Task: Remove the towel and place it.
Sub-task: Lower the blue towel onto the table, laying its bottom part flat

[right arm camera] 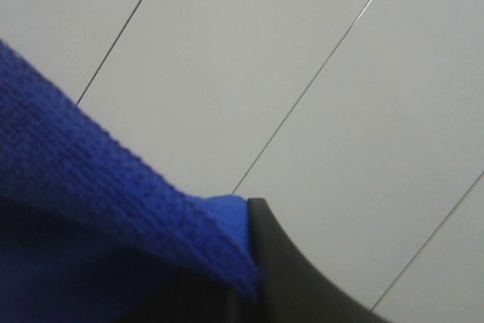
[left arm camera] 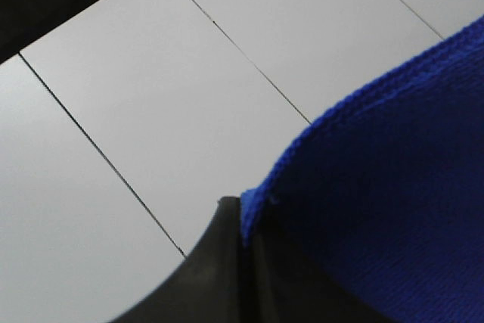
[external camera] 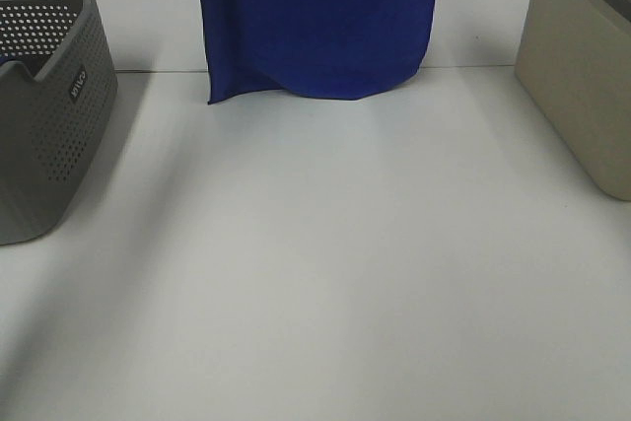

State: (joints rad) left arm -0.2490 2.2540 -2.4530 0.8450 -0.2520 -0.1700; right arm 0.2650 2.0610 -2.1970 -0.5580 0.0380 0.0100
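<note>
The royal-blue towel [external camera: 317,22] hangs down at the back middle of the exterior high view, and its upper part runs out of the frame. Its lower edge reaches about the far edge of the white table [external camera: 325,263]. Neither gripper shows in that view. In the left wrist view, my left gripper [left arm camera: 243,213] is shut on a stitched edge of the towel [left arm camera: 393,187]. The right wrist view shows my right gripper [right arm camera: 248,213] shut on another stitched edge of the towel [right arm camera: 83,202]. Pale panels with thin seams fill the background behind both.
A grey perforated laundry basket [external camera: 44,115] stands at the left edge of the table. A beige bin [external camera: 582,76] stands at the right edge. Bare white tabletop lies between them.
</note>
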